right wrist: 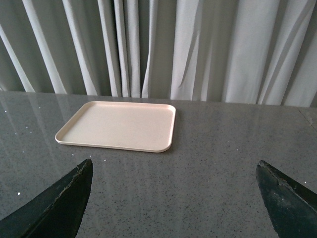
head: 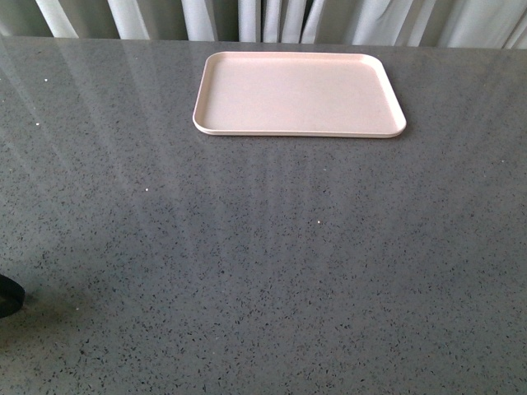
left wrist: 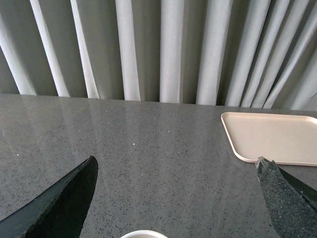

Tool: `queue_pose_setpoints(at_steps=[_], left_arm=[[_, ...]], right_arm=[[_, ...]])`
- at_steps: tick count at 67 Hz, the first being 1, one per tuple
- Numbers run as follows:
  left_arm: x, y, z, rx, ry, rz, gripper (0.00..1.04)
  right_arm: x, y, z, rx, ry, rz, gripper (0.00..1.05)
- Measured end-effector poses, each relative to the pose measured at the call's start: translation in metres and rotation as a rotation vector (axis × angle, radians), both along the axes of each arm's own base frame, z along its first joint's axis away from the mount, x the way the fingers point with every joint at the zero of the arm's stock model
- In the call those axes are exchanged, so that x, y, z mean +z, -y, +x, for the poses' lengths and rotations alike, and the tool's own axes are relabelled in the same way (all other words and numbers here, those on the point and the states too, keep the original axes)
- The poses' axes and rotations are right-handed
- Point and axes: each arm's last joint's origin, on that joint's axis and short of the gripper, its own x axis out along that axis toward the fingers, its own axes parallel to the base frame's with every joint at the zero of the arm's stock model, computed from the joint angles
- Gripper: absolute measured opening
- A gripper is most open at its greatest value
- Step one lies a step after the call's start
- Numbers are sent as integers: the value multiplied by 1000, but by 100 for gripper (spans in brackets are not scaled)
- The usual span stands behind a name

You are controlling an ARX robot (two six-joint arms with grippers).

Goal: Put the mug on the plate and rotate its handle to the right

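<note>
**Cream-white ceramic mug [left wrist: 143, 233] not yet on flat pink-beige rectangular plate [head: 299, 95]**

Only a sliver of white rim, seemingly the mug's, shows between the spread fingers of the left gripper [left wrist: 176, 159]; the handle is hidden. The plate lies bare, upper middle of the front view. Likewise the right gripper [right wrist: 173, 162] gapes, empty. Placing and turning remain. No writing shows.

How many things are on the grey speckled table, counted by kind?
Trays: 1, the flat pale pink rectangular tray, with nothing on it.
Mugs: 1, a cream-white mug, only a sliver of its rim showing in the left wrist view.
Total: 2.
A dark shape at the front view's lower left edge is too cut off to count.
</note>
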Motion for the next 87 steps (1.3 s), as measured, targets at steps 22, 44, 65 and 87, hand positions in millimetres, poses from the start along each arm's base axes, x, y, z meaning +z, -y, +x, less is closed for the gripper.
queue_pose_setpoints(at_steps=[22, 44, 65, 87], left_arm=[[0, 0, 0, 0, 0, 0, 95], [0, 0, 0, 0, 0, 0, 95], [41, -20, 73, 155, -411, -147, 95], [16, -64, 77, 360, -568, -95, 95]], right_arm=[[0, 0, 0, 0, 0, 0, 96], [0, 0, 0, 0, 0, 0, 96], [0, 0, 0, 0, 0, 0, 96], [0, 0, 0, 0, 0, 0, 96]])
